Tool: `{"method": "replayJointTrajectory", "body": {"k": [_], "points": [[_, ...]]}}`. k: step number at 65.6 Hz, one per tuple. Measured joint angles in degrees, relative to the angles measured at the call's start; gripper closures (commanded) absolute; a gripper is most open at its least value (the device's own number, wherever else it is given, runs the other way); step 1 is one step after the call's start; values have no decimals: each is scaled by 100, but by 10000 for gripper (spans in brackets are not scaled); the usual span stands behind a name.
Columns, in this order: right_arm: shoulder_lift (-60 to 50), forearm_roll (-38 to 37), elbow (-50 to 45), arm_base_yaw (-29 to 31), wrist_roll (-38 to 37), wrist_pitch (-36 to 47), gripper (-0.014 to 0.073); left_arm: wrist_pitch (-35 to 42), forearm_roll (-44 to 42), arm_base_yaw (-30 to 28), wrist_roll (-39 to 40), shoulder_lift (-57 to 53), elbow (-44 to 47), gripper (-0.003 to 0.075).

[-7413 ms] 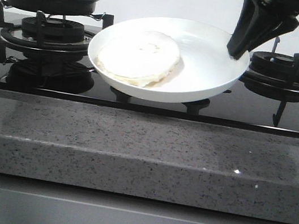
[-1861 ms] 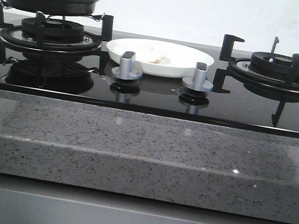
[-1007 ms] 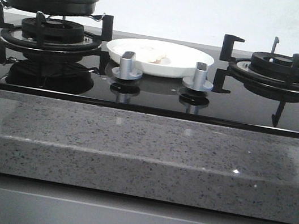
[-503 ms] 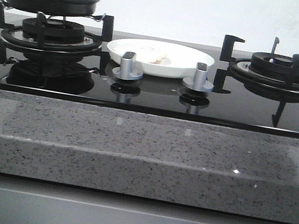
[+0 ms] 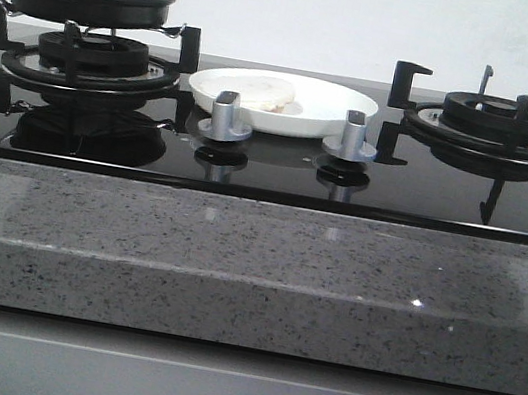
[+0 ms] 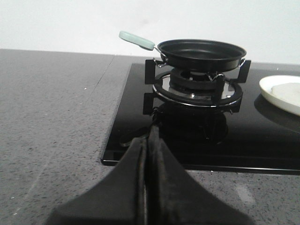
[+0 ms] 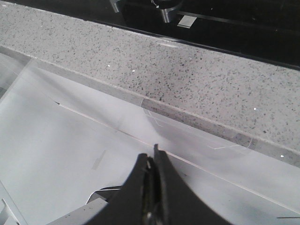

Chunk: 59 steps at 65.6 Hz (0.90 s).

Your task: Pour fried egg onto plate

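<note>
I read the pour as complete: the fried egg (image 5: 254,89) lies on the plate (image 5: 333,118), which rests on the glass hob between the two burners, just behind the two knobs (image 5: 226,116), while the empty frying pan (image 5: 86,0) sits on the left burner. Both arms are clear of the hob; the left gripper (image 6: 146,154) and the right gripper (image 7: 151,171) are each clenched on nothing, the right one over the counter (image 7: 197,75) edge. I judge that no further handling is required beyond parking both arms

We see a speckled grey stone table (image 5: 234,253) carrying a black glass hob (image 5: 270,163); the white plate (image 5: 335,108) rests on the hob, behind its two silver knobs (image 5: 225,116).
</note>
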<state>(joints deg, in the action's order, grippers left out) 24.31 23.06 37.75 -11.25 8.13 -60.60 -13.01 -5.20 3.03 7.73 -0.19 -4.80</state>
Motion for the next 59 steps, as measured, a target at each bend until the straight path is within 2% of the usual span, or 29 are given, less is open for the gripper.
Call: {"method": "replayJointTrajectory", "body": {"k": [6,16,26,59], "points": [[0,0,0,0,0,0,662,862,10,0,7,0,500,741],[0,0,0,0,0,-7,662,1539,305,0,-78,0,516,741],[0,0,0,0,-11,-7,662,1591,621,-23,-257,0,516,741],[0,0,0,0,-11,-7,662,1369,445,-23,-301,0,516,740]]}}
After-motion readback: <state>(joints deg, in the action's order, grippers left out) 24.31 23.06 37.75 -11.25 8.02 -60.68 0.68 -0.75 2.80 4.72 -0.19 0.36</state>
